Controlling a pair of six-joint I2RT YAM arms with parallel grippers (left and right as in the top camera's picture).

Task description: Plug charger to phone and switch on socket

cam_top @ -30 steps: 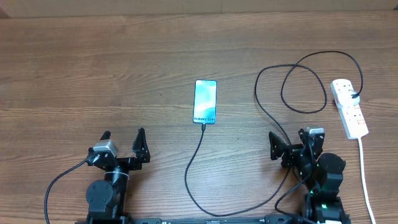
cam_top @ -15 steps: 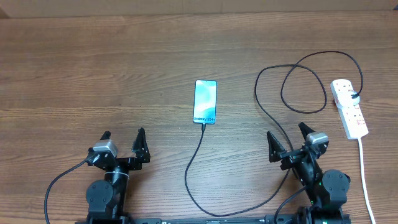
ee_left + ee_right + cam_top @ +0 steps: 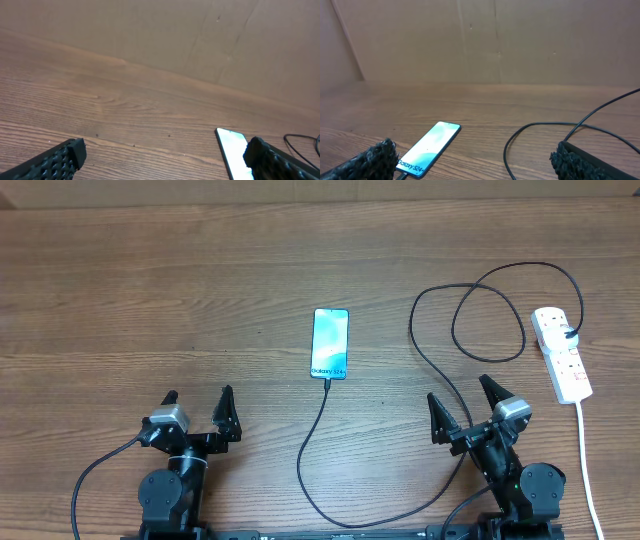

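The phone (image 3: 331, 343) lies screen up at the table's middle, light blue screen lit. It also shows in the right wrist view (image 3: 429, 148) and the left wrist view (image 3: 232, 150). The charger cable (image 3: 308, 450) has its plug tip at the phone's near end, loops along the front edge, then back to the socket (image 3: 561, 353), a white power strip at the right. The cable also shows in the right wrist view (image 3: 520, 134). My left gripper (image 3: 197, 403) is open and empty at front left. My right gripper (image 3: 463, 403) is open and empty at front right, above the cable.
The socket's white cord (image 3: 590, 470) runs down the right side to the front edge. The cable makes a large loop (image 3: 487, 330) left of the socket. A brown wall (image 3: 495, 40) backs the table.
My right gripper has turned, its spread fingers now facing the table's middle. The left arm, phone and cable have not moved.
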